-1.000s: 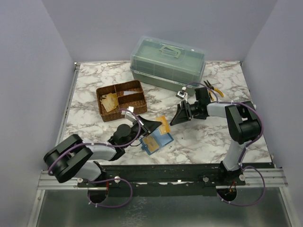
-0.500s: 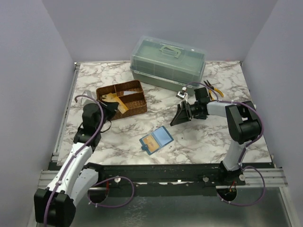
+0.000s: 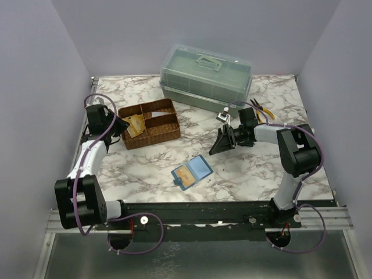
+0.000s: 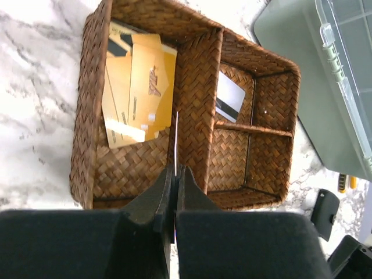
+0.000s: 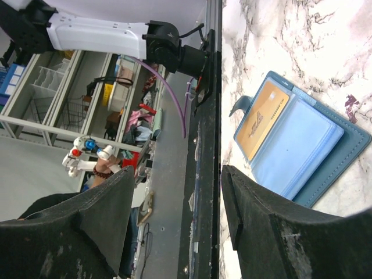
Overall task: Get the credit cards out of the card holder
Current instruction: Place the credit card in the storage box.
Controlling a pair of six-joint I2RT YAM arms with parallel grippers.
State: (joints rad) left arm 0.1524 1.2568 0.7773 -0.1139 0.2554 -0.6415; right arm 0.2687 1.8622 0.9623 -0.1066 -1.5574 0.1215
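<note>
Honestly, nothing here is actually legible. The credit cards lying in the wicker basket carry dark marks and a pale strip, and the tucked card in the card holder has a squiggly dark logo, but all of it is too blurry to read. The white card one compartment over only shows a black stripe, and the pinched card in the left gripper is edge-on, so none of its face shows.

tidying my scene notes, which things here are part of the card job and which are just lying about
Job: card holder, credit card in it, credit cards in wicker basket, edge-on card in left jaws.
Lying about: green case, pliers.
</note>
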